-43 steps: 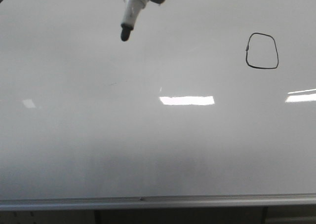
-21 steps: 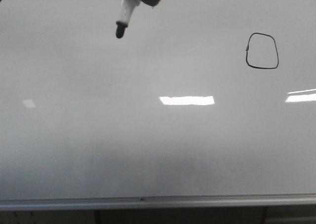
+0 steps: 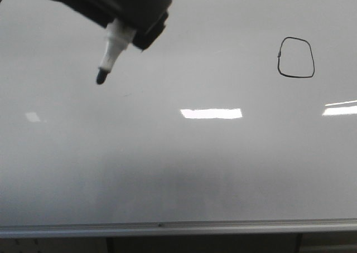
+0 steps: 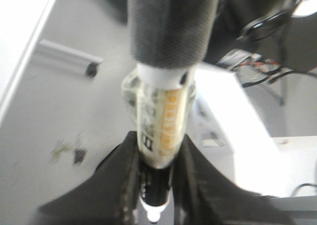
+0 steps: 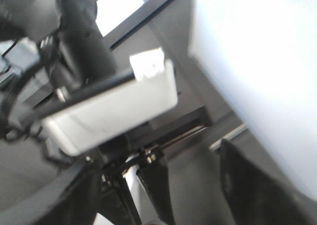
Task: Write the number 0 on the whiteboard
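The whiteboard (image 3: 195, 164) fills the front view, glossy and pale grey. The number 0 (image 3: 296, 57) is a small black rounded loop at its upper right. My left gripper (image 3: 131, 33) reaches in from the top left, shut on a marker (image 3: 114, 48). The marker's dark tip (image 3: 101, 77) points down-left, far to the left of the loop. In the left wrist view the marker (image 4: 161, 131) sits clamped between the black fingers of the left gripper (image 4: 156, 185). My right gripper (image 5: 163, 195) shows only in its own blurred view, its fingers wide apart and empty.
A silver frame rail (image 3: 178, 228) runs along the board's lower edge. Bright light glares (image 3: 211, 113) lie across the board's middle and right. A grey foam sleeve (image 4: 173, 27) covers the marker's rear end. A white box (image 5: 114, 113) and dark framing lie beyond the right gripper.
The left gripper has come further into the front view from the top. The marker tip has moved down and to the left. The loop is unchanged.
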Controlling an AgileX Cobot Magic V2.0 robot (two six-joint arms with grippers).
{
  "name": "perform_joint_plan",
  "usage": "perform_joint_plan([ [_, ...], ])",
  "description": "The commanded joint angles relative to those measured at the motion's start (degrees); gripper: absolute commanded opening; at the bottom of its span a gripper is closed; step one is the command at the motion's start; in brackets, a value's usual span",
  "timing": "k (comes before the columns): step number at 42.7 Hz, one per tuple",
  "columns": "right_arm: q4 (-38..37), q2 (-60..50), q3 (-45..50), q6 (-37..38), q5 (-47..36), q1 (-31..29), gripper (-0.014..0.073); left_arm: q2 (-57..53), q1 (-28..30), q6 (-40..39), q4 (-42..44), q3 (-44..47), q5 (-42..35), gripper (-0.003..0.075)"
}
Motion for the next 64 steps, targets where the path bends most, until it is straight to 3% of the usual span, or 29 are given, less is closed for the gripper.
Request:
perform_joint_plan([
  [1, 1.5, -4.0, -2.1, -0.8, -7.7, 0.1, 0.0574, -2.0, 2.0, -7.5, 4.6, -1.7, -6.5, -0.0020],
  [10, -8.2, -12.5, 5.3, 2.0, -19.5, 0.1, 0.0443, -2.0, 13.8, -22.2, 14.4, -1.7, -14.0, -0.0019],
  [22, -9.2, -30.3, 26.6, 2.0, -34.9, 0.1, 0.0250, -1.8, 29.5, -24.4, 20.0, -1.7, -15.5, -0.0019],
  [32, -9.1, -45.9, 39.5, 1.9, -33.7, 0.1, -0.0077, 0.3, 36.5, -29.1, 25.1, -1.7, -20.2, -0.0019],
  [44, -9.1, -58.2, 44.9, 2.0, -33.9, 0.1, -0.0069, 7.4, 37.2, -29.6, 25.9, -1.7, -28.4, -0.0019],
  [51, -9.1, -59.0, 44.9, 2.0, -33.6, 0.1, -0.0069, 10.9, 37.2, -29.6, 25.9, -1.7, -33.3, -0.0019],
  [64, -9.1, -59.0, 44.9, 2.0, -33.6, 0.1, -0.0069, 14.0, 37.2, -29.6, 25.9, -1.7, -35.1, -0.0015],
])
